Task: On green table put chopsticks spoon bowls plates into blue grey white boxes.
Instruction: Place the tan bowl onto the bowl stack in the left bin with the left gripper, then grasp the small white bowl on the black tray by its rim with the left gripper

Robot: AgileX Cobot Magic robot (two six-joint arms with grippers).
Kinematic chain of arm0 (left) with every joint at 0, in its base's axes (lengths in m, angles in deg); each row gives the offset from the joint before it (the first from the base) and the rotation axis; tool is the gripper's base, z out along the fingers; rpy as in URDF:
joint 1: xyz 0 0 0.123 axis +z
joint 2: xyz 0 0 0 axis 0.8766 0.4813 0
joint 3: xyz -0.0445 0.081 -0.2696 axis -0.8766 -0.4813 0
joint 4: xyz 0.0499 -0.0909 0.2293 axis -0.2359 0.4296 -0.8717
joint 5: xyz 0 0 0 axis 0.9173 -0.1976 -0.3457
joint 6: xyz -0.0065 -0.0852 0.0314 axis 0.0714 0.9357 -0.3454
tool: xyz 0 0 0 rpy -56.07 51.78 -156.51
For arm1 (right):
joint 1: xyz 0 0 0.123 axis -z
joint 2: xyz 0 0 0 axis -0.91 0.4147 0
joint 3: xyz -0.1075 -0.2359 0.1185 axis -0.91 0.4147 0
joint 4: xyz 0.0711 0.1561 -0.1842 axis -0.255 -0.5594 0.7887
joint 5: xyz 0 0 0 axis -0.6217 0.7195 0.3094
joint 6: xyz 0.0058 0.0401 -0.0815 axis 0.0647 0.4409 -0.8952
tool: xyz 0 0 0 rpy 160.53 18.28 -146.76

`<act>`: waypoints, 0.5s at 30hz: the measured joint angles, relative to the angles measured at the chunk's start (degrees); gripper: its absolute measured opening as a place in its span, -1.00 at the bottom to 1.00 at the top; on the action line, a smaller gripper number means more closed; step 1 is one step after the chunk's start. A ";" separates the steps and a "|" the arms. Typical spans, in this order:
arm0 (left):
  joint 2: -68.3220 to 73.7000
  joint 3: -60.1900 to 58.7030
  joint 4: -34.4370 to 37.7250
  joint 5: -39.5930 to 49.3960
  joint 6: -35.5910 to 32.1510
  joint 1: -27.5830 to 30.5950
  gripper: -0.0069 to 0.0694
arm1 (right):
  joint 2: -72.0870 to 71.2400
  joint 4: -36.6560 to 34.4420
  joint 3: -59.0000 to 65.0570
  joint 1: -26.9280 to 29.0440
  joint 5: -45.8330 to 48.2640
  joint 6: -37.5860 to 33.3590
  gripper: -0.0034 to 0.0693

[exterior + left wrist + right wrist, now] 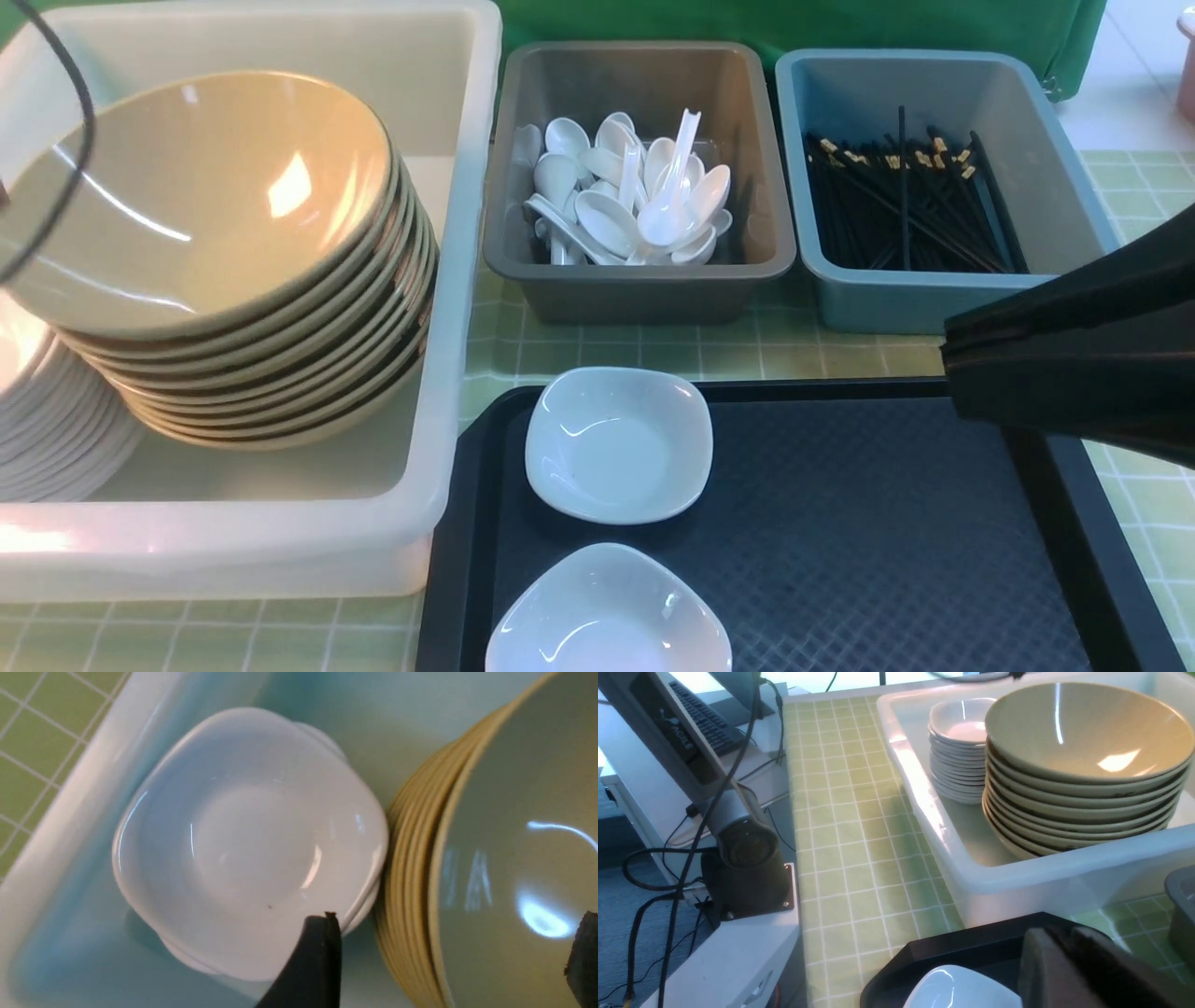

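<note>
The left fingers (452, 956) were spread wide above the white box (456, 280), one near the small dishes (252, 826), the other over the big bowls (523, 812), nothing between them! That gap looked right for taking a bowl by its rim. The right fingers (1064, 961) were pressed together, over by the tray, pinching nothing that showed.

Bowls nested in one leaning pile, dishes in their own column just beside, presumably to save room; the topmost dish sat askew. Tight quarters there: the bowl rims and the box wall hemmed in any descent.

And two dishes waited on the black tray, the far one (619, 445) and the near one (609, 616)! Beyond, spoons (667, 210) lay heaped in the grey box (644, 299), chopsticks (904, 187) in the blue box (878, 303), one standing up, all on the green tabletop (551, 350).
</note>
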 joint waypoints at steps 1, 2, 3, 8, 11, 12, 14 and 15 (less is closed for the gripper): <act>-0.81 1.29 0.56 0.91 -0.98 -0.57 0.92 | 0.00 0.00 0.00 0.00 0.02 0.00 -0.70; -1.95 2.56 2.15 1.47 -3.23 -2.18 0.92 | 0.00 0.00 0.00 0.00 0.02 0.00 -0.70; -2.99 3.18 3.59 1.60 -5.16 -3.59 0.92 | 0.00 0.00 0.00 0.00 0.02 0.00 -0.70; -5.52 4.05 15.36 2.13 -19.18 -15.49 0.91 | 0.00 0.00 0.00 0.00 0.06 0.21 -0.69; -3.30 2.82 23.68 1.96 -25.15 -28.75 0.81 | 0.00 0.00 0.00 0.00 0.26 0.21 -0.68; -2.06 2.75 24.10 1.77 -25.40 -30.69 0.80 | 0.00 0.00 0.00 0.00 0.34 0.21 -0.67; 0.19 2.75 24.15 0.99 -25.84 -34.76 0.76 | 0.00 0.00 0.00 0.00 0.72 0.21 -0.67; 2.39 2.75 23.97 0.29 -26.04 -37.27 0.72 | 0.00 0.00 0.00 0.00 0.94 0.21 -0.66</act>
